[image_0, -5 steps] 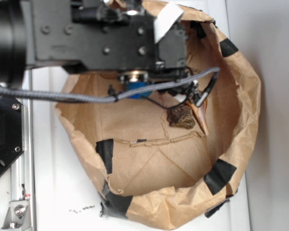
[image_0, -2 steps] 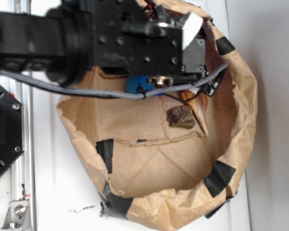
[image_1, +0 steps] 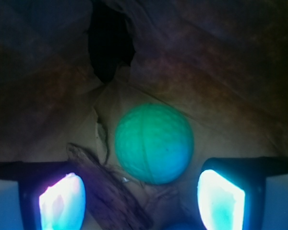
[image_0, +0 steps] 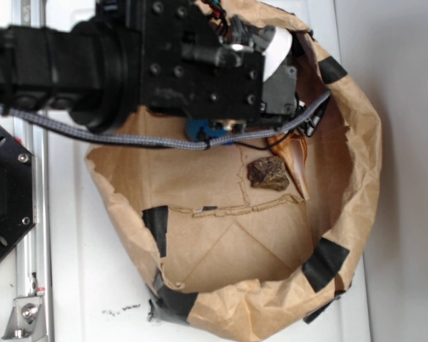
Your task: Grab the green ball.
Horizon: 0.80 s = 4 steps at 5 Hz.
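The fingers (image_1: pixel 221 199) stand spread apart and empty, flanking the green ball (image_1: pixel 153 143), which lies just beyond them on the floor of the brown paper bag (image_0: pixel 357 178), apparently lined up so they can close around it.

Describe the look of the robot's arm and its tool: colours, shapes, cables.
The arm is black: blocky links studded with screw heads, plus a round ribbed joint. A grey braided cable runs beneath it, with thin black wires nearby. A blue object in the bag shows underneath. In the wrist view the tool has dark fingers with glowing pale pads.
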Each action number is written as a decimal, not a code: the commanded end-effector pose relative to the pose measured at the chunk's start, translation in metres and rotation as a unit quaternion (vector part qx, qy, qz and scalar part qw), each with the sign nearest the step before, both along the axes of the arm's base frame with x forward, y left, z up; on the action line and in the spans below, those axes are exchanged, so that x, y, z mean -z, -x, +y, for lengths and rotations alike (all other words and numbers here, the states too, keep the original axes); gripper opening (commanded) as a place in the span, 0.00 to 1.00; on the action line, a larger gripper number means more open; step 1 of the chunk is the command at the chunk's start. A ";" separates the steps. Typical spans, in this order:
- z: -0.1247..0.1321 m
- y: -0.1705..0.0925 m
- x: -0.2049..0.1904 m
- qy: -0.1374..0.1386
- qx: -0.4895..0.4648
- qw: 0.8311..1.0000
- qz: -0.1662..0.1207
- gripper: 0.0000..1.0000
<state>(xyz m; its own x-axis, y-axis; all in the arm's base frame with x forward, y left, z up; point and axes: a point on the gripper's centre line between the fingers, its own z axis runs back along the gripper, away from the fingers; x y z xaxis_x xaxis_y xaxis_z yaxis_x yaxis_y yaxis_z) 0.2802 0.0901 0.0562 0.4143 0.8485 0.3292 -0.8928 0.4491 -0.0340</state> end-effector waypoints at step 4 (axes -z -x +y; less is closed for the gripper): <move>0.021 -0.005 -0.003 -0.018 -0.068 0.997 -0.014 1.00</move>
